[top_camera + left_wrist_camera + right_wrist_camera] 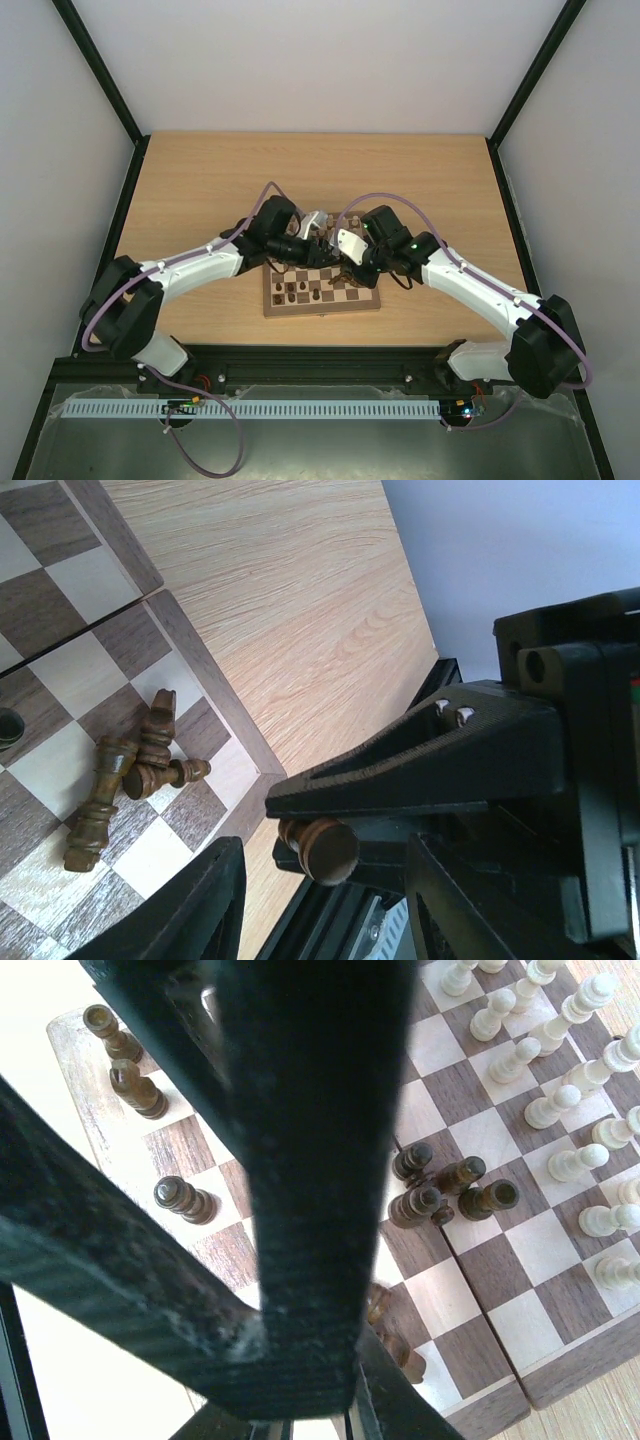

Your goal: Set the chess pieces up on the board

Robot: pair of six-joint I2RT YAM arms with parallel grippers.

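Placing dark piece (318, 848), pinched in right fingers | left fingers: open | next: I stand it upright on board (215, 695), avoiding toppled pieces (125, 775).

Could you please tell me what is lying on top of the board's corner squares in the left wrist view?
Dark pieces lie toppled in a heap on the board. The gripper's black finger covers the squares below.

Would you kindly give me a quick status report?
Right gripper holding a dark piece. Left gripper open. Dark pieces lying toppled on board.
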